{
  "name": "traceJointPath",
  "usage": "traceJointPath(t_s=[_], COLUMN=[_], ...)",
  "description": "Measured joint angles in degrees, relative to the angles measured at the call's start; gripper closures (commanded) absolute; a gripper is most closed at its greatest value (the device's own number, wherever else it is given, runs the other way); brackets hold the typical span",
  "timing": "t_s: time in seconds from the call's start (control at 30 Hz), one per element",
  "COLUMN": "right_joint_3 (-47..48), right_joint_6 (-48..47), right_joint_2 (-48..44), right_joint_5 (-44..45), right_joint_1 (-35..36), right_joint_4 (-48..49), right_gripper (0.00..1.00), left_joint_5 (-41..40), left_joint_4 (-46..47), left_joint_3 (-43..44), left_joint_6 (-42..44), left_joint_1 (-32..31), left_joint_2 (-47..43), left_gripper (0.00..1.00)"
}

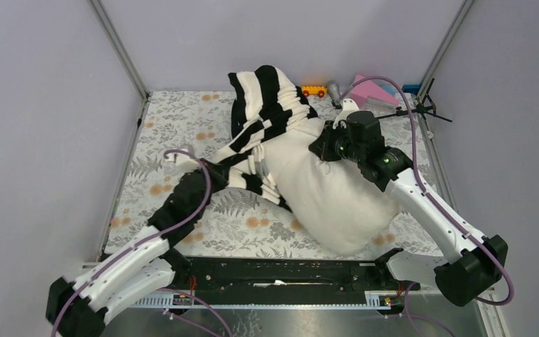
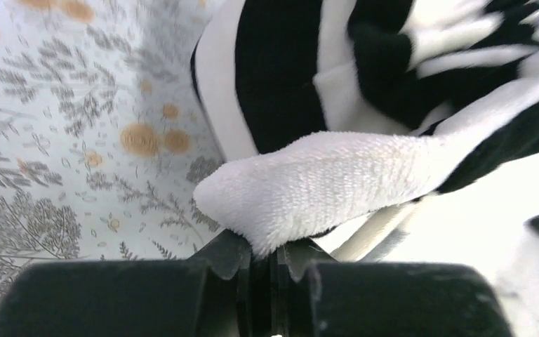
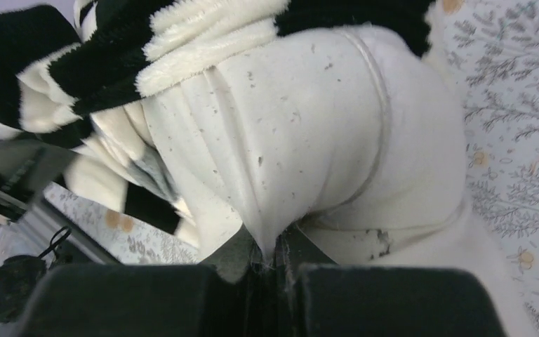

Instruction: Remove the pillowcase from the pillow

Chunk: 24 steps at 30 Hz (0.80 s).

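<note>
The cream pillow (image 1: 330,196) lies mid-table, its near half bare. The black-and-white striped pillowcase (image 1: 267,105) is bunched over its far end and trails toward the left arm. My left gripper (image 1: 216,170) is shut on a white fold of the pillowcase (image 2: 323,182), its jaws pinched together under the fabric (image 2: 272,256). My right gripper (image 1: 331,144) is shut on a pinch of the pillow's cream fabric (image 3: 302,140), which tapers into the closed jaws (image 3: 275,253). The pillowcase (image 3: 147,42) is gathered beyond it.
The table has a floral cloth (image 1: 182,126). At the back right lie a small yellow toy car (image 1: 314,90), pink and blue blocks (image 1: 372,90) and a black stand (image 1: 428,109). Frame posts and grey walls close in the sides.
</note>
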Motion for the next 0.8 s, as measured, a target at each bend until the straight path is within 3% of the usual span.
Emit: traceJointPath(t_s=[0.17, 0.27, 0.33, 0.43, 0.53, 0.63, 0.8], right_joint_3=[0.1, 2.0, 4.3, 6.7, 8.5, 11.5, 13.8], right_joint_6=[0.1, -0.6, -1.3, -2.3, -4.0, -6.5, -10.7], right_joint_2=[-0.2, 2.8, 6.4, 11.3, 13.2, 13.2, 11.1], right_joint_5=[-5.0, -9.1, -12.3, -15.5, -13.9, -7.7, 4.2], right_joint_1=[-1.9, -2.1, -2.6, -3.6, -3.7, -1.0, 8.2], right_joint_4=[-3.9, -6.6, -7.5, -7.2, -7.8, -10.0, -11.7], right_gripper=[1.0, 0.88, 0.69, 0.29, 0.07, 0.01, 0.0], left_joint_5=[-1.9, -1.6, -0.6, 2.0, 4.1, 6.6, 10.6], left_joint_4=[-9.7, -13.3, -14.4, -13.6, -11.9, -11.3, -11.5], left_joint_3=[4.3, 5.5, 5.5, 5.5, 5.8, 7.9, 13.2], left_joint_6=[2.6, 3.3, 3.7, 4.3, 5.0, 5.7, 6.9], left_joint_1=[0.0, 0.0, 0.3, 0.9, 1.3, 1.7, 1.9], left_joint_2=[-11.2, -14.1, -14.4, -12.2, -7.4, -0.1, 10.7], left_gripper=[1.0, 1.0, 1.0, 1.0, 1.0, 1.0, 1.0])
